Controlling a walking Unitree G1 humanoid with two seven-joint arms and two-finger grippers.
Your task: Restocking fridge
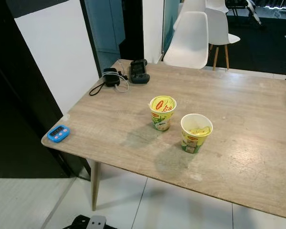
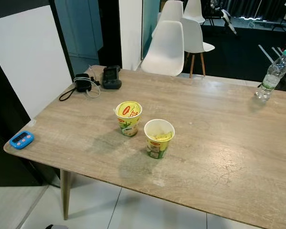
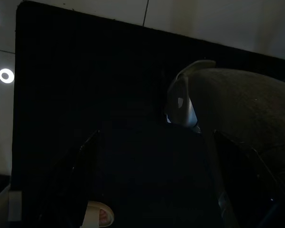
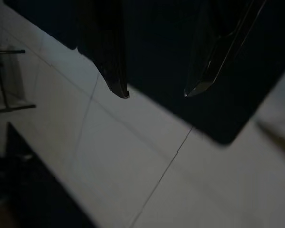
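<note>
Cups stand side by side near the middle of a wooden table (image 1: 257, 162): the left cup (image 1: 162, 112) has a partly peeled yellow lid with a red logo, and the right cup (image 1: 196, 132), just beside it and nearer the camera, is open on top. Toward the far left corner lie a black device (image 1: 139, 71) and a black pouch (image 1: 110, 76) with a cord. A blue timer (image 1: 58, 133) sits at the near left corner. A water bottle (image 2: 274, 74) stands at the far right edge. White chairs (image 1: 189, 40) are behind the table. The left arm hangs idle and the right arm is moving over tiled floor: the right gripper (image 4: 156, 92) has its fingers apart with nothing between them, and the left gripper (image 3: 156, 190), in deep shade, looks spread too.
</note>
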